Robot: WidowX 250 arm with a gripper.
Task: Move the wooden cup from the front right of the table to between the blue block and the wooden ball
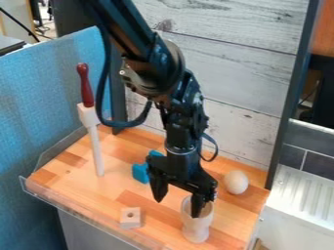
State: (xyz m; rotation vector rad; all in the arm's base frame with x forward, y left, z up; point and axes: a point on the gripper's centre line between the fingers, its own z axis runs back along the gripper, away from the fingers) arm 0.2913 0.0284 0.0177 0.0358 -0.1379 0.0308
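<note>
The black gripper (178,199) hangs low over the right half of the wooden shelf, its two fingers spread apart with nothing between them. Its right finger overlaps the mouth of a pale cup (196,226); whether the tip is inside or in front, I cannot tell. The cup stands upright near the front edge. Left of it lies a small light block with a hole (130,218). A blue object (140,172) sits behind the left finger, partly hidden by the gripper. Right of the gripper rests a pale egg-shaped wooden piece (236,182).
At the left, a white rod (97,151) stands with a white block and a dark red handle (85,85) at its top. A clear raised lip (85,212) runs along the shelf's front. Wooden panels (241,93) rise behind; a white ridged surface (303,195) adjoins on the right.
</note>
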